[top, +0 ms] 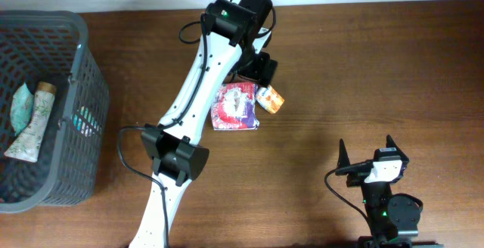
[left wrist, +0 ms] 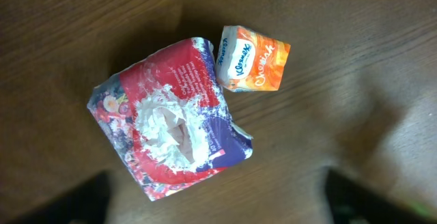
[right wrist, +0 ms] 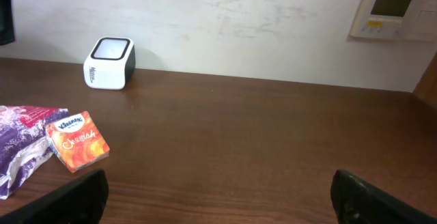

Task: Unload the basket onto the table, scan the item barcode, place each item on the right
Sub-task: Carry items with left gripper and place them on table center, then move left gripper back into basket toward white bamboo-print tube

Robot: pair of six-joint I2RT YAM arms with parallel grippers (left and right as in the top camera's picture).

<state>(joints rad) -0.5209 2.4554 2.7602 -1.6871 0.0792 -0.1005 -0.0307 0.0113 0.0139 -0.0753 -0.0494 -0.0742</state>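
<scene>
Left arm (top: pixel 189 89): long white links with a row of small dark fasteners along the edge, joined by black rounded joint housings (top: pixel 180 156). A green indicator light (top: pixel 224 10) shows on the upper housing. A thin black cable (top: pixel 121 153) loops off the links.

Right arm (top: pixel 393 214): black round body with a green light, a white wrist block (top: pixel 386 168), black pointed fingers (top: pixel 342 156) and one black cable alongside.

"Kleenex" in blue on the small orange tissue pack (left wrist: pixel 252 59); below it, white cursive lettering, not legible. On the red-and-purple packet (left wrist: pixel 171 125), fine print too blurred to read.
</scene>
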